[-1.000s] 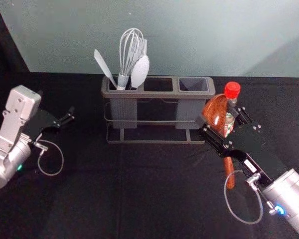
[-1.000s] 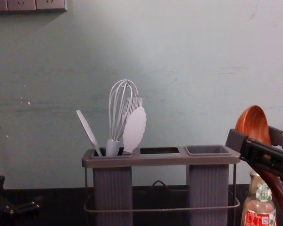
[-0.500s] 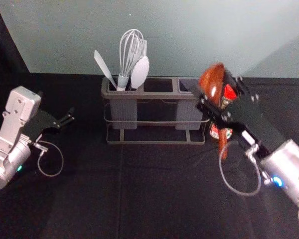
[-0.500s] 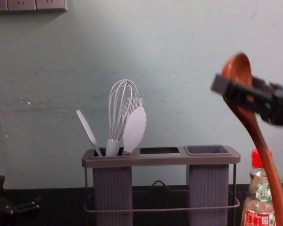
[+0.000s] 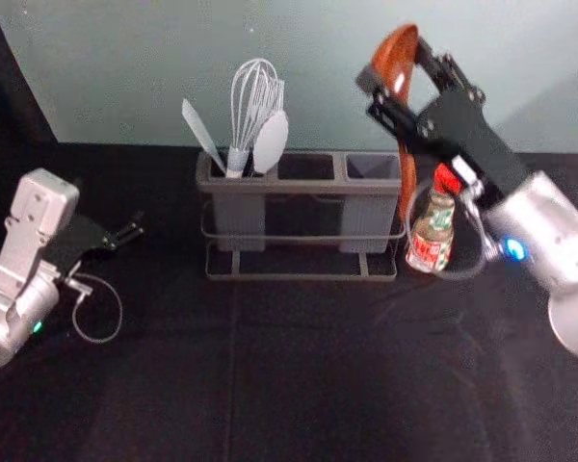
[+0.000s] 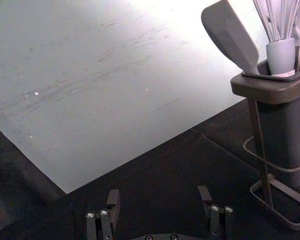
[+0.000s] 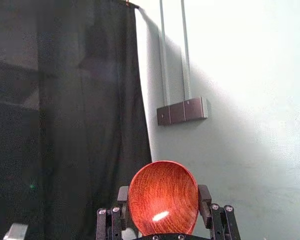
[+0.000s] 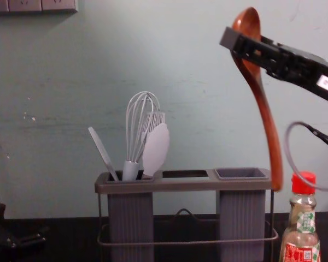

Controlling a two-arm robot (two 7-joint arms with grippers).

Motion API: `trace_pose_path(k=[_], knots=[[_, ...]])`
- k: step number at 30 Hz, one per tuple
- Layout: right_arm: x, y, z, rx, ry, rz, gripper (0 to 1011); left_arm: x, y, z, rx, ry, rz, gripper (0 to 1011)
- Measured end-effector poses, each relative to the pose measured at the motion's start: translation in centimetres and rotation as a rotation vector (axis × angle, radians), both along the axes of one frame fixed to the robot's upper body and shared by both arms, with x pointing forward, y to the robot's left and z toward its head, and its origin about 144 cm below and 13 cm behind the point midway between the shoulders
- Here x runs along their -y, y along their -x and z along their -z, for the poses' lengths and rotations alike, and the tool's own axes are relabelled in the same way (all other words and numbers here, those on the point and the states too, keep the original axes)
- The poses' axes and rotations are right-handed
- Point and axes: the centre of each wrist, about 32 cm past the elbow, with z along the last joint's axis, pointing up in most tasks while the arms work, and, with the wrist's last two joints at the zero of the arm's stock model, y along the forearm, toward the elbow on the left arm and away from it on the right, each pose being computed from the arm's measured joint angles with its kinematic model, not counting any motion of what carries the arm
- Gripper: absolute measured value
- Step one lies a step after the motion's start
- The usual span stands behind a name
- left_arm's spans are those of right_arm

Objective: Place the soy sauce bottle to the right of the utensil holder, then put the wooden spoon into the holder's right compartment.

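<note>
My right gripper [image 5: 397,89] is raised above the right end of the utensil holder [image 5: 302,185], shut on the bowl of the wooden spoon [image 5: 407,164]. In the right wrist view the spoon's bowl [image 7: 164,199] sits between the fingers of my right gripper [image 7: 163,200]. The chest view shows the spoon [image 8: 267,121] hanging handle down, its tip in front of the holder's [image 8: 186,186] right end. The soy sauce bottle [image 5: 432,236] stands upright just right of the holder. My left gripper [image 5: 135,231] is parked at the left; its wrist view shows the left gripper [image 6: 160,200] open.
A whisk [image 5: 254,101], a spatula [image 5: 202,130] and other pale utensils stand in the holder's left compartment. The wall [image 8: 208,65] rises behind the table, with a socket strip [image 8: 38,5] at its upper left. A cable loop on my right arm hangs close by the bottle's cap.
My right gripper has risen and shifted left with the spoon, which now hangs more upright near the holder's right end. The bottle is less covered in the head view. My left arm has stayed still.
</note>
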Motion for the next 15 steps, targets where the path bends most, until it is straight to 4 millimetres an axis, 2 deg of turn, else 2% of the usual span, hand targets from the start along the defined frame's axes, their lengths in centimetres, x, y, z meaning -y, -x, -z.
trace_pose_path(k=[6, 15], knots=[[-0.7, -2.4, -0.4, 0.015, -0.019, -0.014, 838, 0.0, 0.0, 0.0, 0.0, 0.0, 0.0, 1011], [-1.4, -4.5, -0.7, 0.027, -0.029, -0.017, 838, 0.0, 0.0, 0.0, 0.0, 0.0, 0.0, 1011]])
